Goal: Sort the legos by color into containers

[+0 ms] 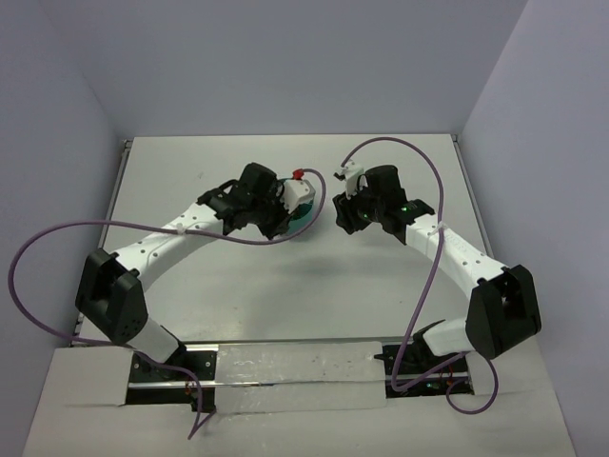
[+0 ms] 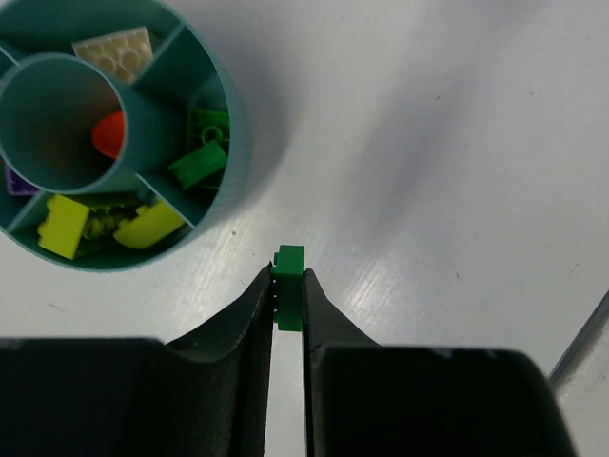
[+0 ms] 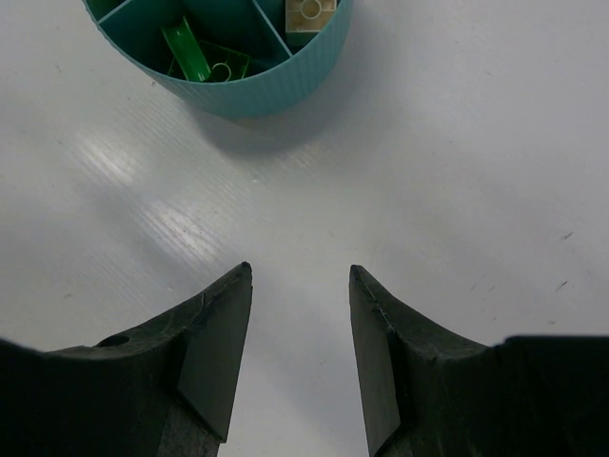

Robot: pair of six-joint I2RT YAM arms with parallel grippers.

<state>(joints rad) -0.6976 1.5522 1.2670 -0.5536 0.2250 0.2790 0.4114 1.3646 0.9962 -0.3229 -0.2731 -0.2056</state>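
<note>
My left gripper (image 2: 288, 286) is shut on a dark green lego (image 2: 289, 290), held above the table just in front of the round teal bowl (image 2: 236, 143). The bowl's compartments hold dark green bricks (image 2: 198, 164), lime-green bricks (image 2: 63, 227), a whitish brick (image 2: 117, 52), a bit of purple (image 2: 16, 178), and an orange-red bit (image 2: 109, 133) in the central ring. My right gripper (image 3: 300, 276) is open and empty over bare table, to the right of the bowl (image 3: 276, 81). In the top view the bowl (image 1: 306, 214) is mostly hidden under the left gripper (image 1: 284, 211).
The white table (image 1: 285, 286) has grey walls behind and at both sides. A clear strip (image 1: 295, 376) lies between the arm bases at the near edge. The right wrist (image 1: 366, 205) sits close to the bowl's right.
</note>
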